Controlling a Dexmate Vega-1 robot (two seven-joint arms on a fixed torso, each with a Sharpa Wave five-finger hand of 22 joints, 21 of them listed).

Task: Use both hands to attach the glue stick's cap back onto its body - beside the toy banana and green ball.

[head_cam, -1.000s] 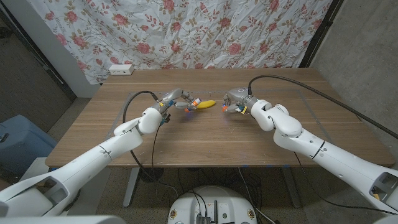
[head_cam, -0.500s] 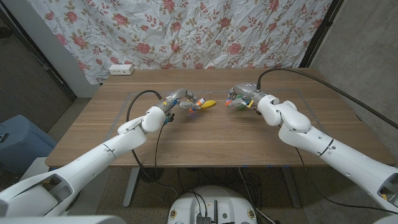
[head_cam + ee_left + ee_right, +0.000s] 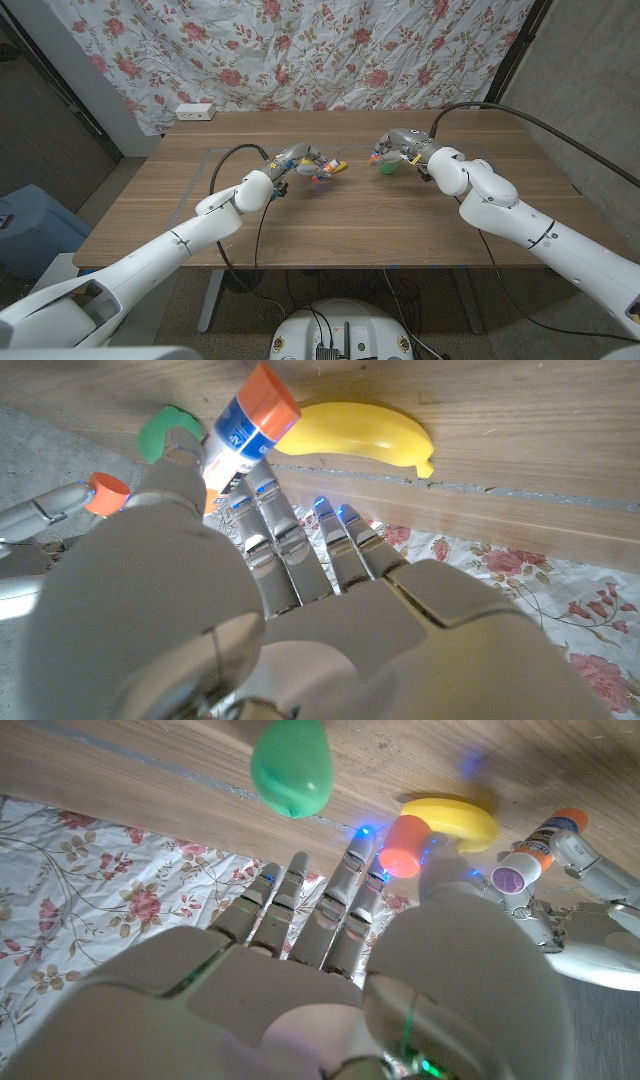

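Observation:
My left hand [image 3: 297,158] grips the glue stick body [image 3: 321,171], a white and blue tube with an orange base, just above the table. In the left wrist view the glue stick body [image 3: 243,432] sticks out past my fingers, tilted. My right hand [image 3: 402,148] pinches the small orange cap [image 3: 375,155] at its fingertips; the cap [image 3: 405,845] sits a short gap from the stick's open end [image 3: 515,877]. The yellow toy banana [image 3: 338,166] lies behind the stick. The green ball [image 3: 388,168] rests under my right hand.
A floral cloth hangs behind the table's far edge [image 3: 330,112], with a white power strip [image 3: 194,111] at the back left. Black cables [image 3: 225,165] run along both arms. The front half of the wooden table [image 3: 340,225] is bare wood.
My left hand carried the glue stick rightward in front of the banana. My right hand moved back and right with the cap, uncovering the green ball.

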